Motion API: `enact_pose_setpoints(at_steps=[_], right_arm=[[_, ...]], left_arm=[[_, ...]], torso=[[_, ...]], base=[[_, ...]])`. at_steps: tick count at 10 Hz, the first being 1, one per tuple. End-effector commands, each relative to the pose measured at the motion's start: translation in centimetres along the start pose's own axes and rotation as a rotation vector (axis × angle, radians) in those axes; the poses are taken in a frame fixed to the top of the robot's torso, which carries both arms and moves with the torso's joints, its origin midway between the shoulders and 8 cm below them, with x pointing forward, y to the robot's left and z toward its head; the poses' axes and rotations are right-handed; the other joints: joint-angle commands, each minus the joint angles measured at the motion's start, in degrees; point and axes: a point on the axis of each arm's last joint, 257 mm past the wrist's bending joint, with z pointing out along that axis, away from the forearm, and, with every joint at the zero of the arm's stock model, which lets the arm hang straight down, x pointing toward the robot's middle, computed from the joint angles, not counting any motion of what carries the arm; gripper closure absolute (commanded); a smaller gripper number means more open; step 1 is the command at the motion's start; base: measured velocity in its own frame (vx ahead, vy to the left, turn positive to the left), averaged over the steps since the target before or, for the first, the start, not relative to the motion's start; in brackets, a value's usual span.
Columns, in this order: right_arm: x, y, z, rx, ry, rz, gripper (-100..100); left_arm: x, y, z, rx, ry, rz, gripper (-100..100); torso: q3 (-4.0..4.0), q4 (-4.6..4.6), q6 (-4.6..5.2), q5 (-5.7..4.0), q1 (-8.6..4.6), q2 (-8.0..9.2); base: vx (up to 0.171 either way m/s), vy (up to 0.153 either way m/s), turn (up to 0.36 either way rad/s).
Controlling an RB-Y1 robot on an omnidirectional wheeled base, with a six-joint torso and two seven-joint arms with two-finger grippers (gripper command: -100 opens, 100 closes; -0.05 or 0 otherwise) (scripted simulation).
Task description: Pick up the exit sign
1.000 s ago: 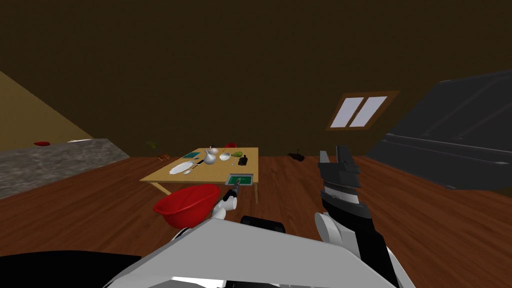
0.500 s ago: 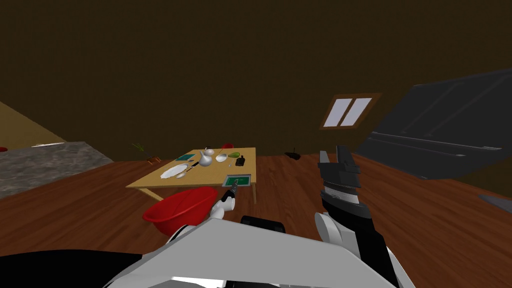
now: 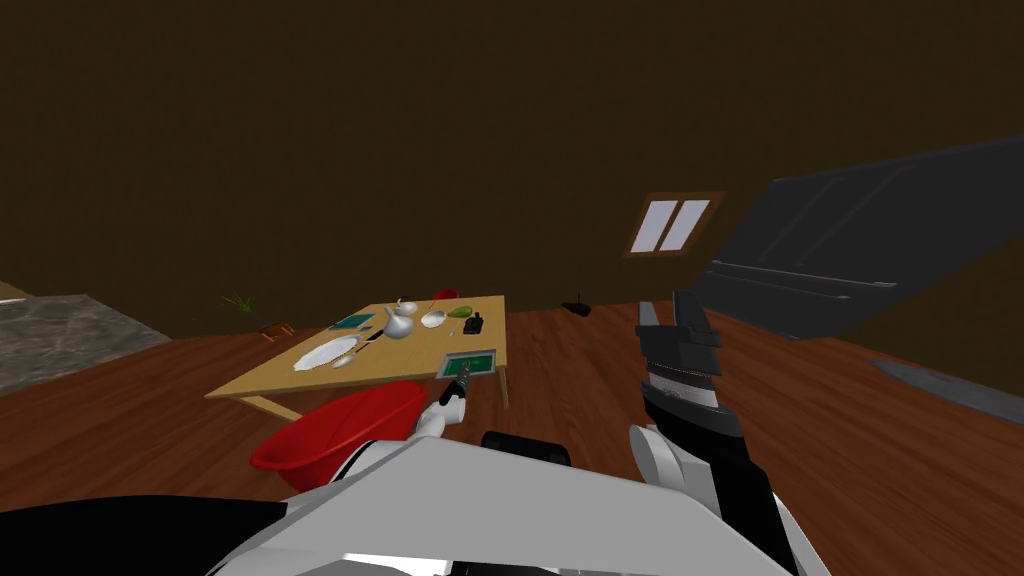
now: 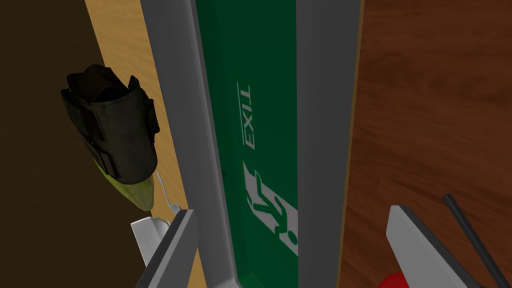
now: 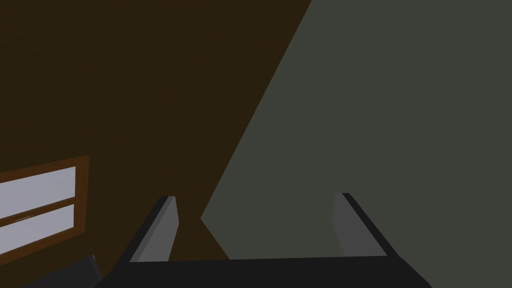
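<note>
Left gripper: fingers apart, holding nothing, pointed down at the exit sign. One finger stands on the table side of the sign's grey frame, and the other stands over the wooden floor beyond the table edge. Whether either finger touches the frame cannot be told.

Exit sign: green face with white lettering and a running figure, lying flat at the near corner of the table.

In the head view the left arm reaches forward and down, with its gripper at the sign.

Containers: a red bowl sits low, in front of the table and near the left arm, showing only its red inside. A small white bowl stands on the table beside a white teapot and a white plate. The white bowl's contents cannot be made out. A dark object lies on the table just beside the sign.

Right gripper: raised upright on the right side, well apart from the table, fingers apart and holding nothing.
</note>
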Motion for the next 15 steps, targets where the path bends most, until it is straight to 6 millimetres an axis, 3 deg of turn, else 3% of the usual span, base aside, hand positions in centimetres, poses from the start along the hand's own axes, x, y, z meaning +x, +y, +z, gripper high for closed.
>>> enact_pose_setpoints(at_steps=[1, 2, 3, 7, 8, 9, 15], right_arm=[[0.0, 0.0, 0.0, 0.0, 0.0, 0.0, 0], [0.0, 0.0, 0.0, 0.0, 0.0, 0.0, 0], [0.0, 0.0, 0.0, 0.0, 0.0, 0.0, 0], [0.0, 0.0, 0.0, 0.0, 0.0, 0.0, 0], [0.0, 0.0, 0.0, 0.0, 0.0, 0.0, 0], [0.0, 0.0, 0.0, 0.0, 0.0, 0.0, 0], [0.0, 0.0, 0.0, 0.0, 0.0, 0.0, 0]], left_arm=[[-1.1, 0.2, -0.1, 0.002, -0.013, -0.017, -100], [-0.6, 0.1, 0.0, 0.0, -0.008, -0.009, -100], [-0.7, 0.1, 0.0, 0.002, -0.009, -0.013, 100], [-0.7, 0.1, 0.0, 0.001, -0.009, -0.015, 100], [-0.7, 0.2, 0.0, 0.0, -0.009, -0.015, 0], [-0.5, 0.1, -0.1, 0.002, -0.005, -0.008, 100], [2.7, -0.6, -0.3, 0.003, 0.042, 0.032, 100]], torso=[[0.0, 0.0, 0.0, 0.0, 0.0, 0.0], [0.0, 0.0, 0.0, 0.0, 0.0, 0.0], [0.0, 0.0, -0.02, 0.0, 0.01, 0.0], [0.01, 0.01, 0.0, -0.03, -0.02, 0.02], [0.02, 0.02, 0.0, -0.03, -0.03, 0.03], [0.03, 0.03, 0.0, -0.04, -0.03, 0.04], [0.13, 0.12, -0.06, -0.06, -0.03, 0.14]], base=[[-0.001, -0.006, -0.134], [0.0, 0.0, -0.021], [0.0, 0.0, 0.0], [0.0, 0.0, 0.0], [0.0, 0.0, 0.0], [0.001, 0.002, 0.068], [0.001, 0.004, 0.123]])
